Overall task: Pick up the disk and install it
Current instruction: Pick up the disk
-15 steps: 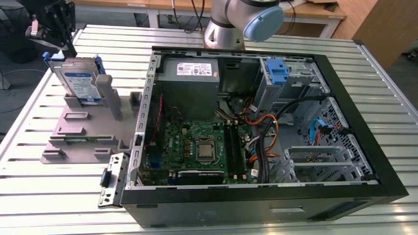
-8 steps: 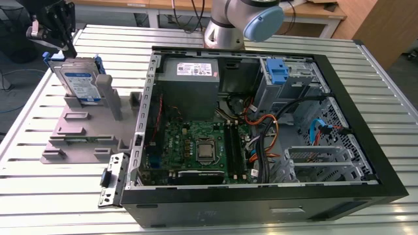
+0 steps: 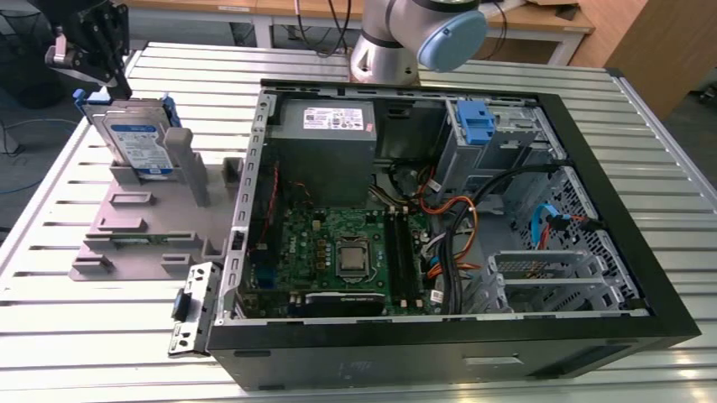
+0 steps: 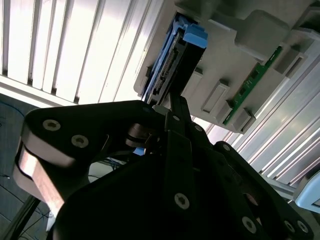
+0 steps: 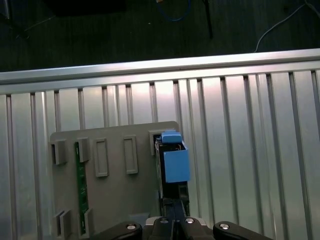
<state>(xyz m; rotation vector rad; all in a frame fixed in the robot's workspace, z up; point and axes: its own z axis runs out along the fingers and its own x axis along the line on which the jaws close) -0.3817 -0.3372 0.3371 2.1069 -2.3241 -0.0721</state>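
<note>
The disk [image 3: 133,126], silver in a blue carrier, stands on edge in a grey holder [image 3: 134,227] at the exterior view's left of the open computer case [image 3: 627,252]. Print on its white-and-blue label [image 3: 140,144], and on the white sticker [image 3: 336,119] of the power supply [image 3: 325,159], is too small to read. The gripper [image 3: 116,82] hangs just above the disk, fingers drawn together, holding nothing.

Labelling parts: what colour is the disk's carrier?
Blue; the carrier shows best in the first wrist view.
</note>
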